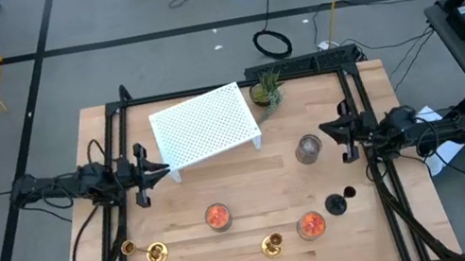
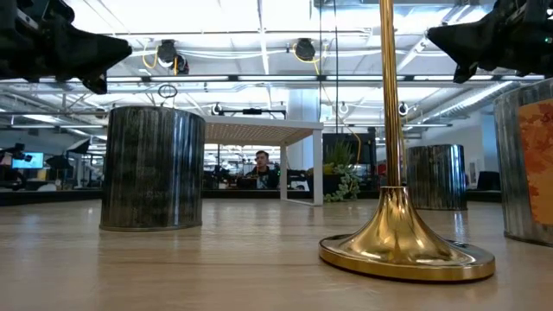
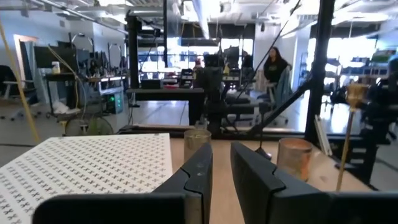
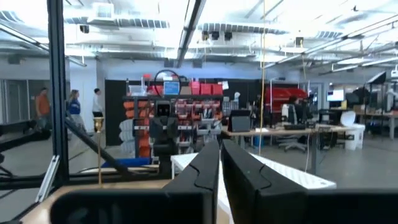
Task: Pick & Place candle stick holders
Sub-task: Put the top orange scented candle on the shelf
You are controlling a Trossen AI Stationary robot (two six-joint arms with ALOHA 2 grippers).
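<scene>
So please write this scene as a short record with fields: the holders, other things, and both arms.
brass holders: two, near edge, one left, one middle
black holder: standing at right
glass cups: orange, orange, greyish clear
rack: white perforated rack, far middle
plant: green plant beside the rack
left gripper: by the rack, holds nothing
right gripper: near the clear cup, holds nothing
</scene>
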